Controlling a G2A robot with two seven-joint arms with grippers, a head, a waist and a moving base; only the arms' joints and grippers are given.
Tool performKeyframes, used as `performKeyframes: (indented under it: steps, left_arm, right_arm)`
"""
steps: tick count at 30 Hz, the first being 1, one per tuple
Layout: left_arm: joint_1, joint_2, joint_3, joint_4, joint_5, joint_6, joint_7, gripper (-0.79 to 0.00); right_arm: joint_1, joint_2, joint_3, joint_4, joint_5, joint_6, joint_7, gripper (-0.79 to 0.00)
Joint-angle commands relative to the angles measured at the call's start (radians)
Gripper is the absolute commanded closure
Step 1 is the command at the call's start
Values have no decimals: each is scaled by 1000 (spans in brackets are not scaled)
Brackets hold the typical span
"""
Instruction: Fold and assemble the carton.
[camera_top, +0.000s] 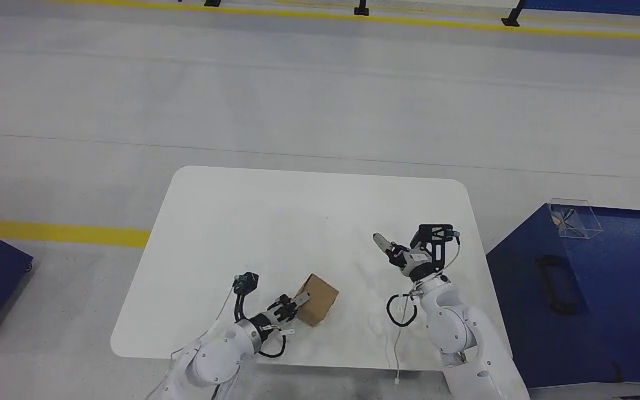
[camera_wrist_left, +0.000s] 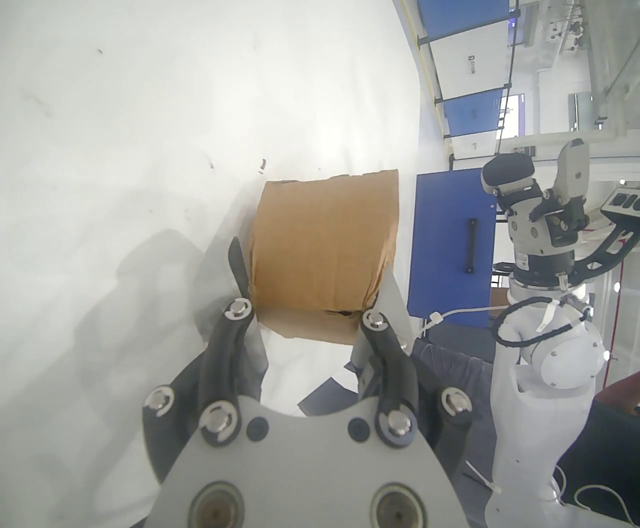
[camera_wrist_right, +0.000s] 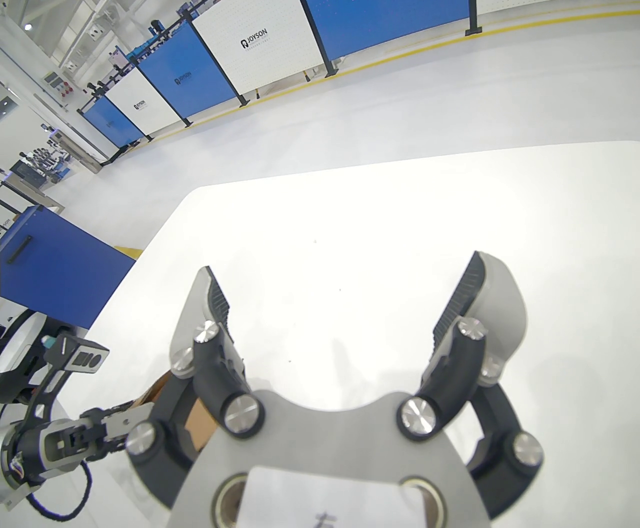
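Two fingers of the left gripper (camera_wrist_left: 311, 270) are half open at the brown cardboard carton (camera_wrist_left: 325, 250), seen close in the left wrist view. The top view places the carton near the robot's edge of the rounded white table (camera_top: 300, 210), about midway across. Farther out and to the right, the right gripper (camera_wrist_right: 345, 267) hangs above the tabletop, its ribbed fingers spread wide, holding nothing.

carton (camera_wrist_right: 200, 422) mostly hidden behind right tool (camera_wrist_right: 344, 280), flaps indistinct
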Motion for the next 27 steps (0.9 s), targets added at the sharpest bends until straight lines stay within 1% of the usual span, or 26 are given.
performKeyframes:
  steps: [1, 3, 4, 6, 7, 8, 9, 12, 14, 16, 20, 23, 27]
  left_arm:
    - [10, 3, -19, -18, -14, 9, 15, -785]
    - [27, 6, -39, -57, 14, 9, 72, -785]
    - [43, 8, -45, -89, 36, -14, 123, -785]
    - [84, 11, -47, -152, 159, -51, 264, -785]
    - [105, 13, -32, -184, 240, -82, 329, -576]
    - [124, 14, -17, -203, 323, -102, 388, -323]
    - [137, 15, 3, -214, 403, -116, 439, 0]
    - [144, 13, 71, -211, 593, -120, 517, 0]
    - [127, 9, 119, -188, 702, -90, 540, 0]
    - [104, 2, 162, -158, 756, -59, 543, 0]
    - [56, -12, 210, -103, 797, 9, 533, 0]
    - [31, -19, 224, -76, 792, 37, 517, 0]
    - [17, -25, 228, -55, 788, 59, 499, 0]
  right_arm:
    - [0, 0, 0, 0, 0, 0, 0, -785]
    - [0, 0, 0, 0, 0, 0, 0, -785]
    - [0, 0, 0, 0, 0, 0, 0, -785]
    - [0, 0, 0, 0, 0, 0, 0, -785]
    - [0, 0, 0, 0, 0, 0, 0, -785]
    - [0, 0, 0, 0, 0, 0, 0, -785]
    - [0, 0, 0, 0, 0, 0, 0, -785]
    - [0, 0, 0, 0, 0, 0, 0, -785]
    - [0, 0, 0, 0, 0, 0, 0, -785]
    - [0, 0, 0, 0, 0, 0, 0, -785]
    - [0, 0, 0, 0, 0, 0, 0, -785]
    - [0, 0, 0, 0, 0, 0, 0, -785]
    - [0, 0, 0, 0, 0, 0, 0, -785]
